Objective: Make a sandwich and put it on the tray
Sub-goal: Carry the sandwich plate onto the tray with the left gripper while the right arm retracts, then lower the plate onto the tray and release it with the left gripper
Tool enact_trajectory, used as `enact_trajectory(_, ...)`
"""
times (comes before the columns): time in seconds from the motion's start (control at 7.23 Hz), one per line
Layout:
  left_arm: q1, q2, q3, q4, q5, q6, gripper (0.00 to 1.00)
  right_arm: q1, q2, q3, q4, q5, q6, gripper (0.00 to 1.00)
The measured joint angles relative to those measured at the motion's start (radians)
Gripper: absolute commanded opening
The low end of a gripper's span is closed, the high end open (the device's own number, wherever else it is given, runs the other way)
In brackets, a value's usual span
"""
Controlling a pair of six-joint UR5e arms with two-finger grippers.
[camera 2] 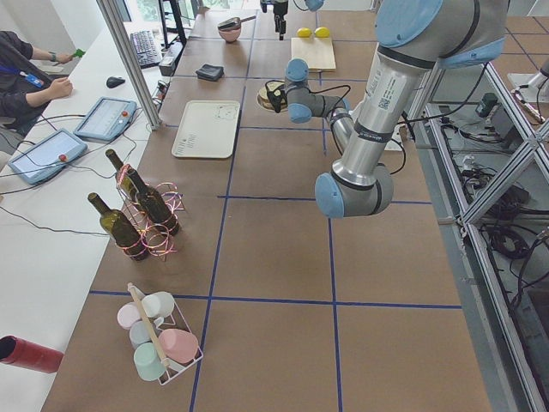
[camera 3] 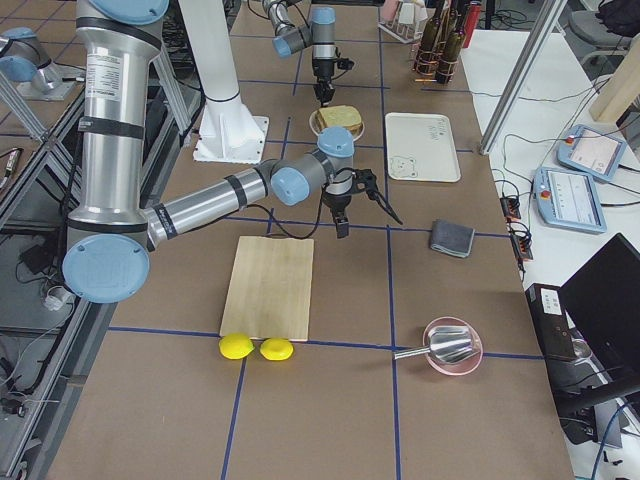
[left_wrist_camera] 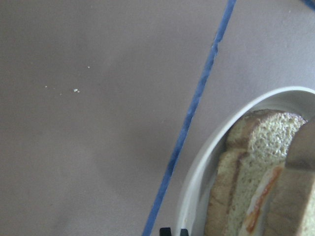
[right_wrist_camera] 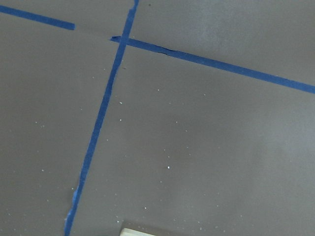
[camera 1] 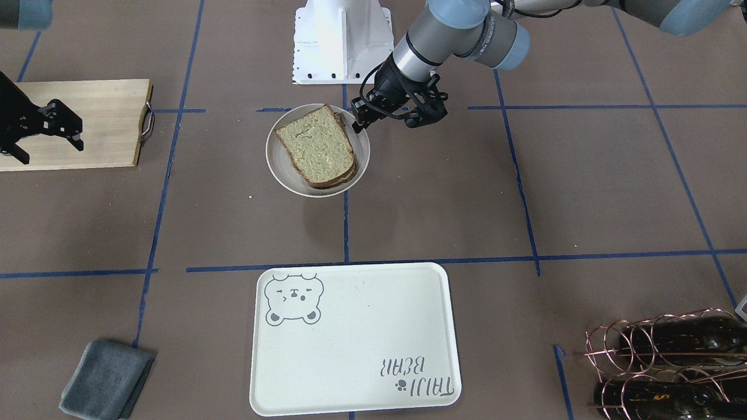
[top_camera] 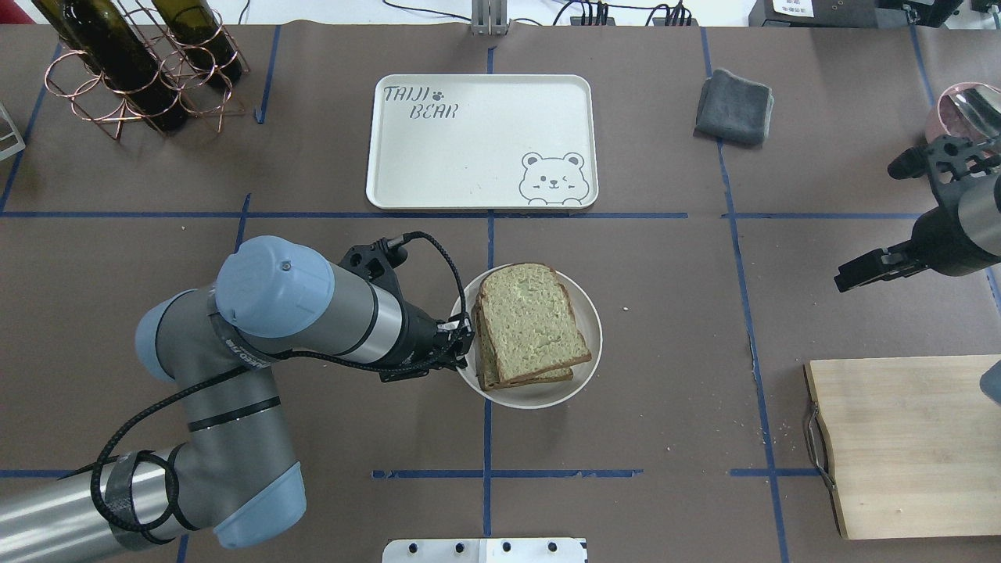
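The sandwich [camera 1: 318,146], two tan bread slices stacked with a white and orange egg edge [left_wrist_camera: 261,206] between them, lies on a round white plate [camera 1: 280,166] over mid-table. It also shows in the overhead view [top_camera: 532,320]. My left gripper [camera 1: 357,122] holds the plate above the table by its robot-side rim [top_camera: 539,397], with its fingers closed on that rim. The cream bear tray [camera 1: 356,338] lies bare on the far side of the plate [top_camera: 485,148]. My right gripper [camera 1: 49,143] is open and holds nothing; it hovers by the cutting board.
A pale wooden cutting board [top_camera: 907,446] lies on my right. A folded grey cloth [top_camera: 733,105] lies right of the tray. A copper rack of wine bottles [top_camera: 141,70] stands far left. A pink bowl with a ladle [top_camera: 962,109] sits far right.
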Motion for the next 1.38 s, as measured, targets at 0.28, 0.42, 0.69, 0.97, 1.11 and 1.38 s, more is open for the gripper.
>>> enact_trajectory(0.28,-0.056,-0.052,0.105,-0.029,0.005,-0.103,0.0,0.037,-0.013,-0.009,-0.01,0.021,-0.044,1.0)
enact_trajectory(0.42,-0.089,-0.095,0.182,-0.032,0.007,-0.124,0.0,0.058,-0.024,-0.012,-0.013,0.034,-0.062,1.0)
enact_trajectory(0.69,-0.151,-0.179,0.337,-0.038,0.042,-0.133,0.0,0.105,-0.048,-0.027,-0.015,0.044,-0.099,1.0)
enact_trajectory(0.97,-0.18,-0.262,0.511,-0.086,0.124,-0.154,0.0,0.127,-0.053,-0.041,-0.016,0.05,-0.121,1.0)
enact_trajectory(1.11,-0.183,-0.292,0.603,-0.141,0.16,-0.172,0.0,0.132,-0.054,-0.043,-0.016,0.059,-0.124,1.0)
enact_trajectory(1.38,-0.182,-0.327,0.72,-0.225,0.199,-0.185,0.0,0.14,-0.054,-0.044,-0.016,0.07,-0.126,1.0)
